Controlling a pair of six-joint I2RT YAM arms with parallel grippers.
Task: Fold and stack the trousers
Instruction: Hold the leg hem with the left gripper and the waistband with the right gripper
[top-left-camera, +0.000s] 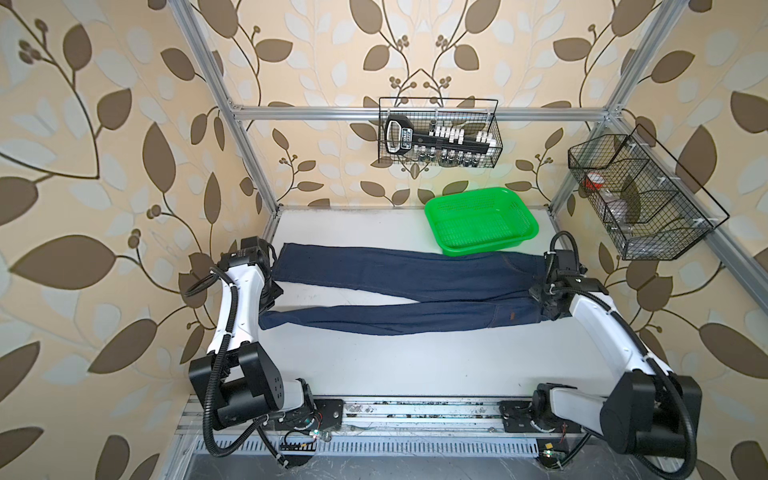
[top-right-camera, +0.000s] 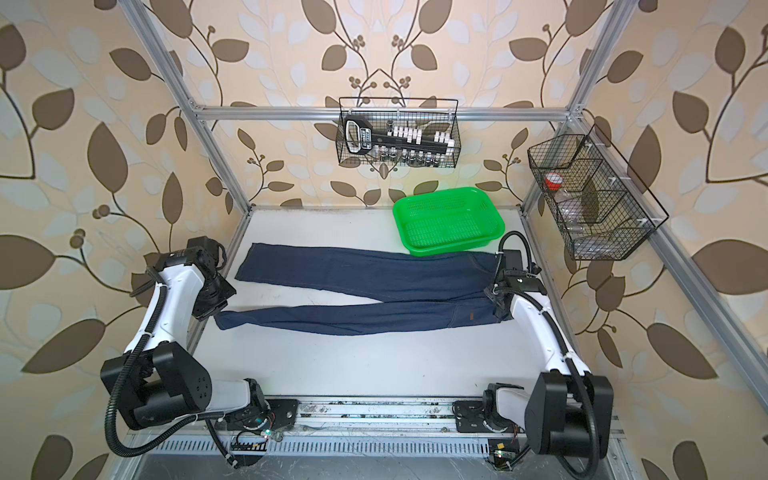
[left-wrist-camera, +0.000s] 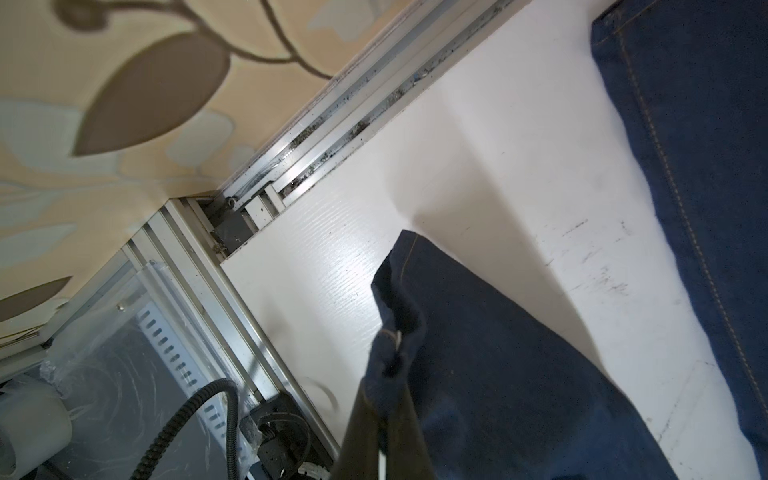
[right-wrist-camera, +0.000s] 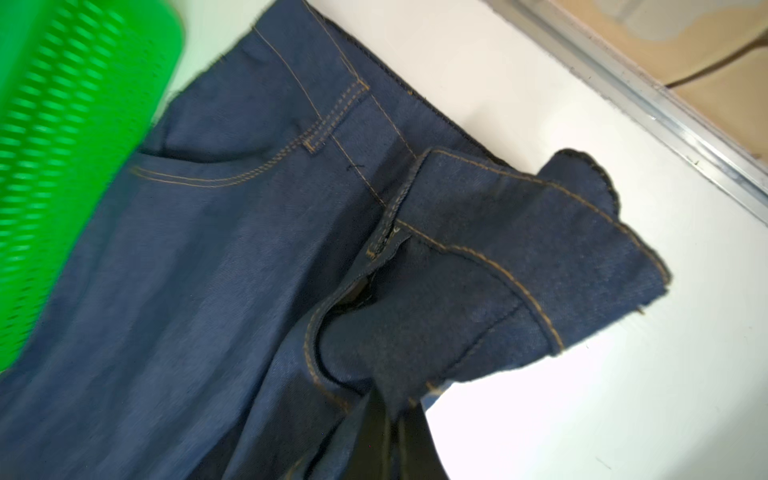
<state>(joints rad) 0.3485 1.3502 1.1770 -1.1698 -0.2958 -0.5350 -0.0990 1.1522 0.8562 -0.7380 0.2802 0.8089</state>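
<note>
Two grippers hold the trousers (top-left-camera: 415, 274) at opposite ends, and you see the pair stretched across the white table (top-left-camera: 395, 365) from side to side in both top views. At the left edge of the table, your left gripper (left-wrist-camera: 390, 345) is pinched tight on the hem of the near leg. The left wrist view shows the denim bunched between its fingers (left-wrist-camera: 365, 415), with that corner raised a little above its shadow on the table. The far leg lies flat, and its hem (top-right-camera: 245, 266) sits well apart from the near one, just beside the left arm's wrist. Moving right, the two legs draw together and meet near the seat. The brown patch (top-left-camera: 512, 316) shows on the near side of the hip. Behind the hip, the green basket (top-left-camera: 490, 246) stands in the far right part of the table. Its near wall runs along the edge of the denim, and you cannot tell whether the two touch. At the right end, your right gripper (right-wrist-camera: 390, 399) is clamped closed on the waistband. The right wrist view shows the fly and a folded-over flap of cloth gathered at its tips. On the back wall above, a wire basket (top-left-camera: 438, 133) hangs from the frame rail.
</note>
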